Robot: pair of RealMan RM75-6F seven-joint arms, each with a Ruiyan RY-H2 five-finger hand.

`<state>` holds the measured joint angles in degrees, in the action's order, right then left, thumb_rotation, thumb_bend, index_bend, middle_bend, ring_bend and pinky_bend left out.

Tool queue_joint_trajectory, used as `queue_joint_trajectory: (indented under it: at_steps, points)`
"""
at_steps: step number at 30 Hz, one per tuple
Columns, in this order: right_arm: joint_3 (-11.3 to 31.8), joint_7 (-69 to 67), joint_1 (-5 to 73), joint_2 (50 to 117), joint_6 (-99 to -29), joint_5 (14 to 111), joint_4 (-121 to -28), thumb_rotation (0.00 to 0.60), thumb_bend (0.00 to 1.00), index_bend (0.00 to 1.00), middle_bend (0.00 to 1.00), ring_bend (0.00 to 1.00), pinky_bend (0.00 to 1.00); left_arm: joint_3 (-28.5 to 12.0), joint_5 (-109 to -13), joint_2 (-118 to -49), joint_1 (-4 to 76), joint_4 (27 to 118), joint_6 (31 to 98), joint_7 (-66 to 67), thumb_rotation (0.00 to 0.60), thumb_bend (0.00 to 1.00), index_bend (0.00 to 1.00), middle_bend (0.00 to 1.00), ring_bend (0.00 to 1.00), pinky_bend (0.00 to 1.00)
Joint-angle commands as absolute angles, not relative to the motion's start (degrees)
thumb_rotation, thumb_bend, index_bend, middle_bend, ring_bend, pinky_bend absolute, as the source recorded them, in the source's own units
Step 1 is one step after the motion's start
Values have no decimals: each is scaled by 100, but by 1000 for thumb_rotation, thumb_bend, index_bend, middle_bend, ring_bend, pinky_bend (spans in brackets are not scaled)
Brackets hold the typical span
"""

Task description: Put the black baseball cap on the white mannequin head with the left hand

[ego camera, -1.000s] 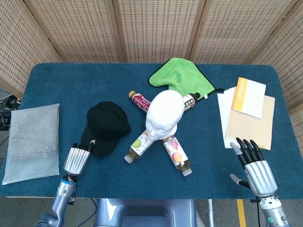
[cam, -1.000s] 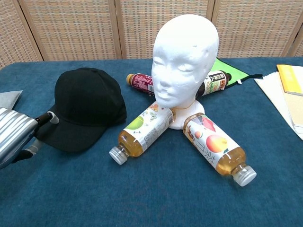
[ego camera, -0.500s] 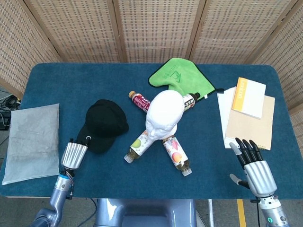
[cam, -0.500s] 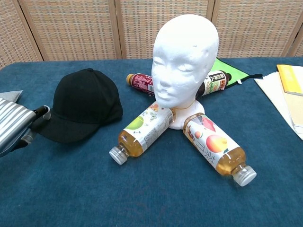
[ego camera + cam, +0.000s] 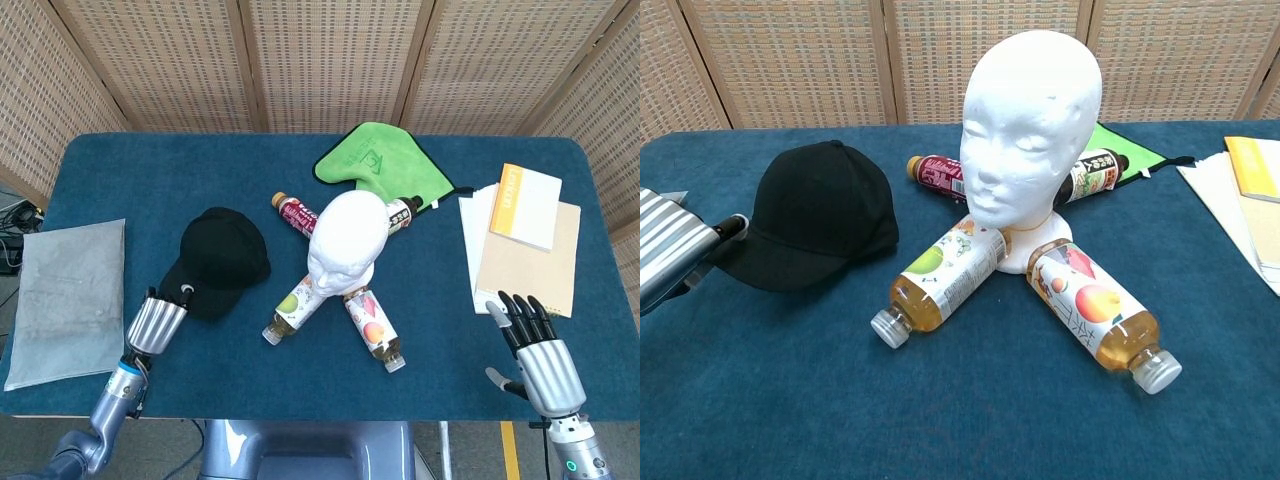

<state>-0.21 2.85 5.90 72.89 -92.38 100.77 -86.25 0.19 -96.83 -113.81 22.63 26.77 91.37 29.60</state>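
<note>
A white mannequin head [image 5: 1032, 130] is standing upright at the frame's centre, facing forward. A black baseball cap [image 5: 818, 225] is lying left of it, its brim pointing toward the left edge, where the left hand [image 5: 672, 255] is gripping the brim's tip. Four drink bottles are lying around the mannequin's base: a green-labelled bottle [image 5: 938, 280], a peach-labelled bottle [image 5: 1095, 315], a red-labelled bottle [image 5: 936, 176] and a dark bottle [image 5: 1091, 175].

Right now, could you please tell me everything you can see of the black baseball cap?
The black baseball cap is plain, soft-looking fabric with a rounded crown, a top button and a curved brim. It sits on the blue table left of the white mannequin head, brim toward the left robot hand, whose fingertips meet the brim edge.
</note>
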Motion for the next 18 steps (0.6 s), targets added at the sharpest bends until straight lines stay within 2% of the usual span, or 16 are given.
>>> queue_joint_trajectory:
  at_steps: [1, 10, 18]
  points:
    - [-15, 285, 588, 7288, -9248, 10075, -8625, 600, 49, 0, 0, 0, 0, 45, -9762, -11213, 2355, 2888, 9265, 3141, 600, 874, 820, 946, 932, 834]
    - [-8, 249, 585, 7280, -9287, 10094, -8628, 600, 49, 0, 0, 0, 0, 94, -10061, -10629, 2554, 3537, 9709, 3781, 600, 874, 824, 946, 932, 834]
    - [-13, 255, 582, 7288, -9292, 10102, -8622, 600, 48, 0, 0, 0, 0, -79, -10102, -10194, 2650, 4241, 9944, 4142, 600, 874, 828, 946, 932, 834]
